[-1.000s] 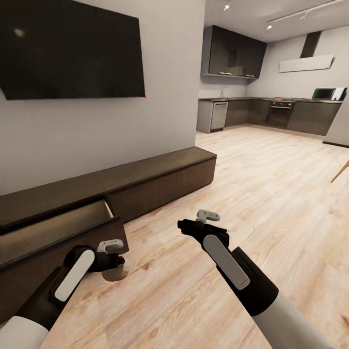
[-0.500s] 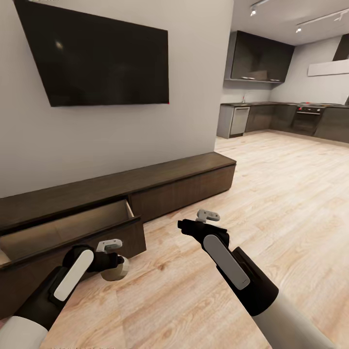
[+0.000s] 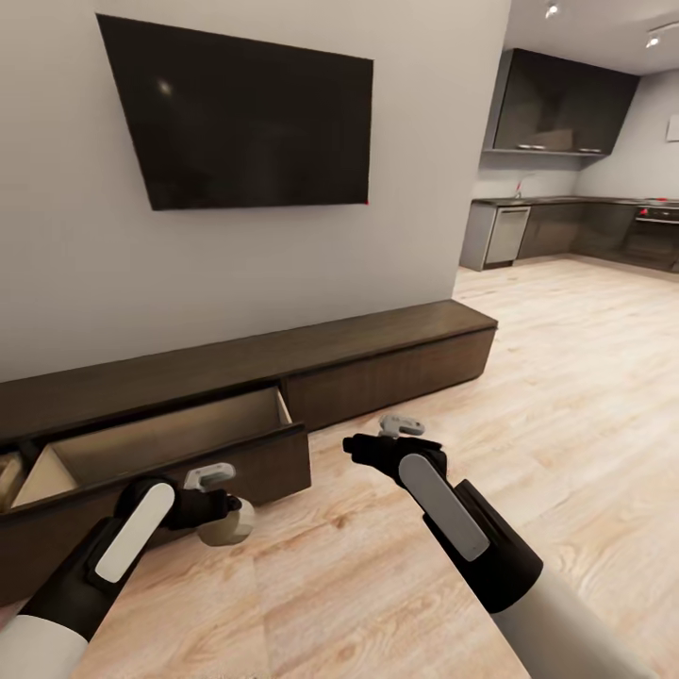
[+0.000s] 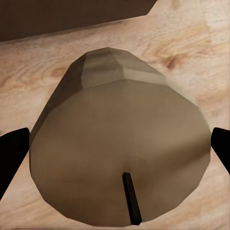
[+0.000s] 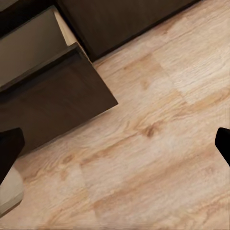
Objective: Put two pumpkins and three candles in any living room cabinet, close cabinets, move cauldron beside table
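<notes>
A stubby olive-tan candle [image 3: 226, 521] hangs just above the floor, and my left gripper [image 3: 223, 517] is shut on it. The left wrist view shows the candle [image 4: 120, 143] close up, its dark wick towards the camera, with a black fingertip at each side. The long dark-brown cabinet [image 3: 377, 341] runs along the wall, with one drawer [image 3: 170, 438] pulled out just beyond the candle, its beige inside bare but for a pale thing at the far-left end. My right gripper [image 3: 358, 445] hovers open over the floor in front of the cabinet, holding nothing. The drawer [image 5: 33, 48] also appears in the right wrist view.
A black TV [image 3: 255, 118] hangs on the wall above the cabinet. A pale thing [image 3: 8, 476] shows at the drawer's far-left end, cut by the picture's edge. Wooden floor [image 3: 566, 396] stretches right towards the grey kitchen units [image 3: 566, 231].
The camera has turned left, so the cabinet, TV and kitchen have slid right in the picture and more of the open drawer shows. Both arms keep their pose, the candle still held.
</notes>
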Available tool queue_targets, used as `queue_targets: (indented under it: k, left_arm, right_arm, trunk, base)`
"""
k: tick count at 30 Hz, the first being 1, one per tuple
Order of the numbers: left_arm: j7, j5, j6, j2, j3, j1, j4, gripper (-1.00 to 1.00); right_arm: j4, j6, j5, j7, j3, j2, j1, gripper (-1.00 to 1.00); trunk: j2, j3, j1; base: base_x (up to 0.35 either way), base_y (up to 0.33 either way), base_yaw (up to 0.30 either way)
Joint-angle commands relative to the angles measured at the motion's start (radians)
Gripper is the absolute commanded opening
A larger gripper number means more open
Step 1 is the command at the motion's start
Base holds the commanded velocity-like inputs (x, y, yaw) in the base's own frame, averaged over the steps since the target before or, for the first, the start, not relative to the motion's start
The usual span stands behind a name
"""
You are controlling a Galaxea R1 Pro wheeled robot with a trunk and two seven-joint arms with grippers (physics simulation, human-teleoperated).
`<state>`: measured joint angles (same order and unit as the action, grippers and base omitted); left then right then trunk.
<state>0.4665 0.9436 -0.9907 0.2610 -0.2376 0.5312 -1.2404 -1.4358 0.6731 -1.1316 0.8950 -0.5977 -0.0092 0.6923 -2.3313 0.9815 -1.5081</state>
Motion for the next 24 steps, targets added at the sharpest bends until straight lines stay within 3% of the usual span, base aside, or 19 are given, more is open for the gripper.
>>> queue_targets:
  k: [1, 9, 24]
  left_arm:
    - [0.011, 0.012, 0.0, 0.001, -0.002, 0.001, 0.0, -1.0]
    - [0.011, 0.039, -0.001, 0.004, 0.004, 0.001, 0.001, -1.0]
    - [0.011, 0.048, -0.002, 0.004, 0.026, 0.001, 0.005, -1.0]
  right_arm:
    - [0.0, 0.002, -0.009, 0.009, -0.002, -0.001, 0.001, 1.0]
    - [-0.01, 0.002, -0.009, 0.01, -0.008, -0.001, 0.001, 1.0]
    - [-0.014, -0.002, -0.007, 0.004, -0.003, -0.004, 0.001, 1.0]
  trunk:
    - [0.007, -0.001, 0.004]
    - [0.063, -0.019, 0.035]
    - [0.168, -0.065, 0.092]
  base:
    - [0.0, 0.0, 0.226]
    - [0.0, 0.0, 0.185]
    - [0.0, 0.0, 0.009]
